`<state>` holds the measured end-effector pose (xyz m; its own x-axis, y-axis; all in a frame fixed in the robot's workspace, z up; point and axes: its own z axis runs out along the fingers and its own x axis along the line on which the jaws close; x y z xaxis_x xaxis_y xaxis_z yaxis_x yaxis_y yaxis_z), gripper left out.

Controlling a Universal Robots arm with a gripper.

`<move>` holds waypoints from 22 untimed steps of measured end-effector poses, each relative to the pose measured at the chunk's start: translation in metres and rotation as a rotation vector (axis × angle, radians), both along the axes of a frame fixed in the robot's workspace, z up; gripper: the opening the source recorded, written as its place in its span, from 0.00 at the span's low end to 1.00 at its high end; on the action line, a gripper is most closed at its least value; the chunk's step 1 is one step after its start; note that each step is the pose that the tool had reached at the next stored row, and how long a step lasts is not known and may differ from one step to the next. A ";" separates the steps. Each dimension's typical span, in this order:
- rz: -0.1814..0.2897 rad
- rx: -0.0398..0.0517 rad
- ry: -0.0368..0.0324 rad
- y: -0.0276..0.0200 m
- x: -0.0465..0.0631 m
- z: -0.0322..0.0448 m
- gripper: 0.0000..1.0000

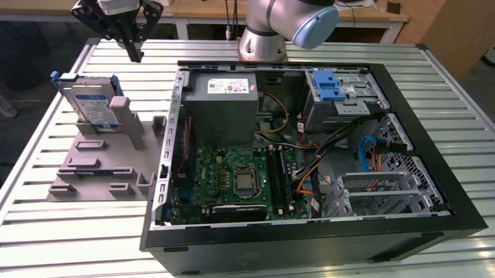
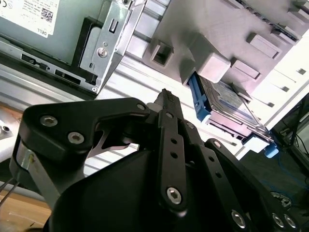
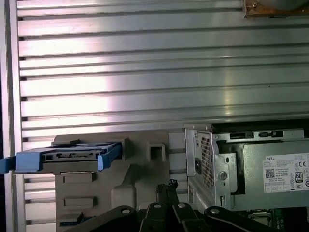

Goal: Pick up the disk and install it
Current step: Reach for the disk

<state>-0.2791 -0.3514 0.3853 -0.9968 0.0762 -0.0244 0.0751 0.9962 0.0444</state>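
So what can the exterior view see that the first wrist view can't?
Exterior view: the inside of the open computer, with its green board, coloured cables and a blue latch, plus the arm behind it.
First wrist view: the disk seen edge-on from above, its blue bracket wrapping the ends.
Both: the disk standing in the grey stand, the slatted table, the grey box with its sticker, and the closed fingers, not touching the disk.
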 end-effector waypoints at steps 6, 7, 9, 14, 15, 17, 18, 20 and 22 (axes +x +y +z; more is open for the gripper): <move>0.000 0.0000 0.0001 0.0016 -0.006 -0.0004 0.11; 0.000 0.0000 0.0000 0.0018 -0.007 -0.0005 0.11; 0.000 0.0000 -0.0001 0.0025 -0.010 -0.0008 0.11; 0.000 0.0000 0.0000 0.0042 -0.015 -0.0012 0.11; 0.000 0.0001 -0.0001 0.0048 -0.016 -0.0013 0.11; 0.000 0.0000 0.0001 0.0060 -0.017 -0.0014 0.11; 0.000 0.0000 0.0001 0.0065 -0.018 -0.0015 0.11; 0.000 0.0000 0.0000 0.0073 -0.020 -0.0016 0.11; 0.000 0.0000 0.0000 0.0081 -0.022 -0.0018 0.11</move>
<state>-0.3010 -0.3433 0.3835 -0.9968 0.0762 -0.0244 0.0751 0.9962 0.0444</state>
